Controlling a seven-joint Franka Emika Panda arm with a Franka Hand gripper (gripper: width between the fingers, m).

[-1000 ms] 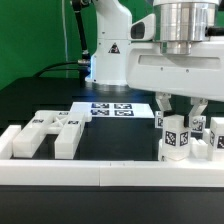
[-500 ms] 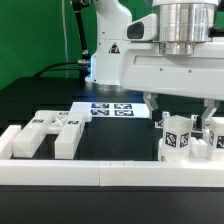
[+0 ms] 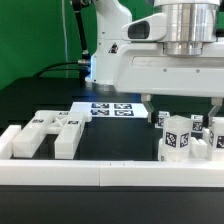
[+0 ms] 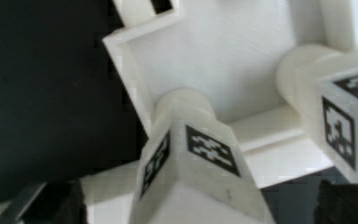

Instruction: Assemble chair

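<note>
The chair is in loose white parts. A flat slotted piece point(image 3: 50, 131) lies at the exterior view's left. At the exterior view's right, chunky upright tagged blocks point(image 3: 178, 136) stand against the front rail, with another point(image 3: 214, 134) beside them. My gripper point(image 3: 183, 101) hangs directly above these blocks, open, its fingers spread wide on either side and holding nothing. The wrist view looks straight down on one tagged block point(image 4: 201, 152), with a second block point(image 4: 350, 98) next to it and a white panel point(image 4: 202, 62) behind.
The marker board point(image 3: 112, 108) lies flat mid-table in front of the robot base point(image 3: 105, 50). White border rails point(image 3: 100, 172) run along the front edge and up the left side. The table top is black.
The jaws went from shut on the upright tagged block to wide open, leaving it standing. The gripper has stayed at the same height.
</note>
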